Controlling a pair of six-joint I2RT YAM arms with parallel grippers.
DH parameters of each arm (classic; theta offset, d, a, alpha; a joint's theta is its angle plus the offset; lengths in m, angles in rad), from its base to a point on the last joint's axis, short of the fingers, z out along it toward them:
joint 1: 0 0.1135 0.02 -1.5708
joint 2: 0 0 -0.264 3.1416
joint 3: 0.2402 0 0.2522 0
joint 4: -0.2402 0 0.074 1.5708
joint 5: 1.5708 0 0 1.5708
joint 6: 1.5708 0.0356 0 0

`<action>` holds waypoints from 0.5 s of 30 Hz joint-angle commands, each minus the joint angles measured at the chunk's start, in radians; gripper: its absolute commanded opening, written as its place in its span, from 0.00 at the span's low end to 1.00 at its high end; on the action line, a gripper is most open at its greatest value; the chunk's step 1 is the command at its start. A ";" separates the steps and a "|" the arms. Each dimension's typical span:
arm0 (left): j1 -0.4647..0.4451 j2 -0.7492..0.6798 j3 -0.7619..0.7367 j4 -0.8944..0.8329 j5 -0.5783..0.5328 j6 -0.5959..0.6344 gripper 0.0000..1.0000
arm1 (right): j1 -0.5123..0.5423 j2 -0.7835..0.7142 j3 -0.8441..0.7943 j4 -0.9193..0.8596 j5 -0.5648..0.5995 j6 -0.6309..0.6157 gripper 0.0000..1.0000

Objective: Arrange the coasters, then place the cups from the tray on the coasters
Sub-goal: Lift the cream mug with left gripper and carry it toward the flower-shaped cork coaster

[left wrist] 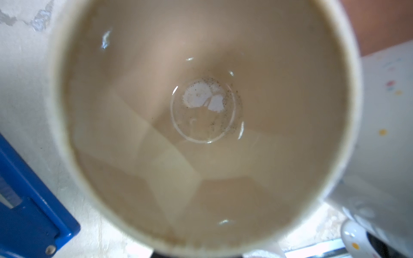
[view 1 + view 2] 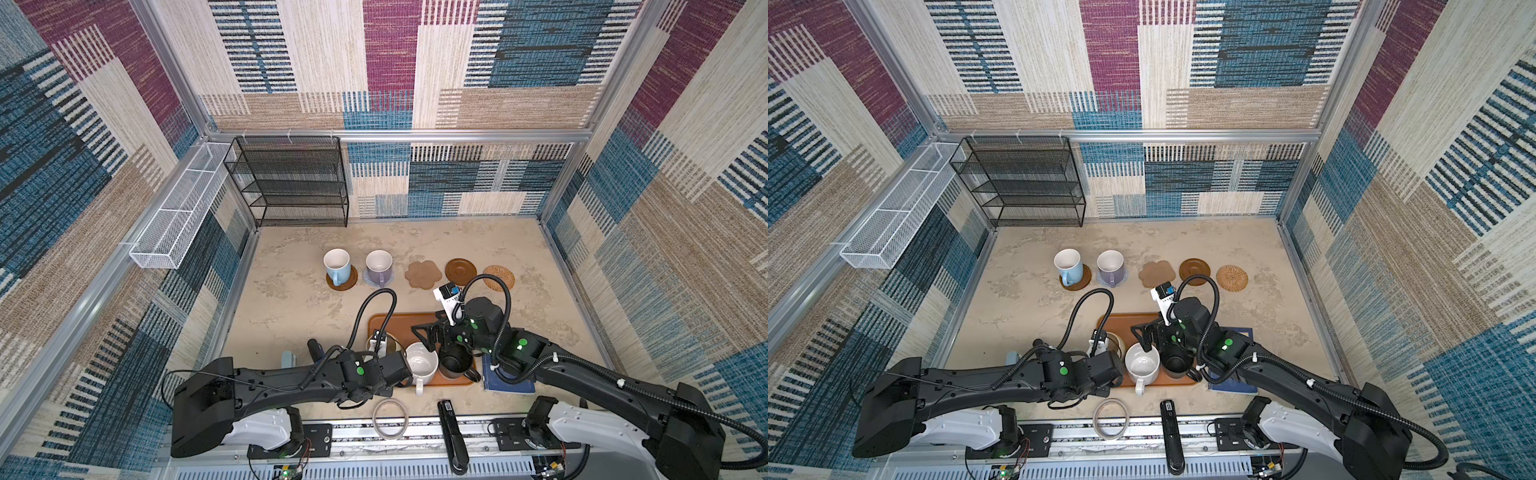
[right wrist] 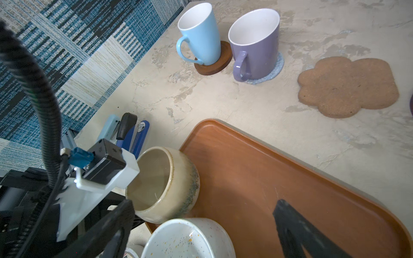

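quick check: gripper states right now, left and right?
Left gripper: closed, apparently clamped on the handle of the beige cup.
Right gripper: open, holding nothing, over the tray.

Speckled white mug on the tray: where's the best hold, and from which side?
Take the speckled white mug by its handle, probably from the robot's side: it juts past the near rim of the tray, while the beige mug and black mug crowd both flanks.
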 commanded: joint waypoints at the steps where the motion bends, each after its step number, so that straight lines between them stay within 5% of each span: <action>1: 0.000 -0.019 -0.005 -0.003 -0.033 -0.024 0.00 | 0.001 0.001 -0.001 0.039 0.005 -0.004 1.00; 15: 0.005 -0.139 -0.019 -0.042 -0.095 -0.021 0.00 | 0.001 -0.022 -0.009 0.079 0.020 -0.003 1.00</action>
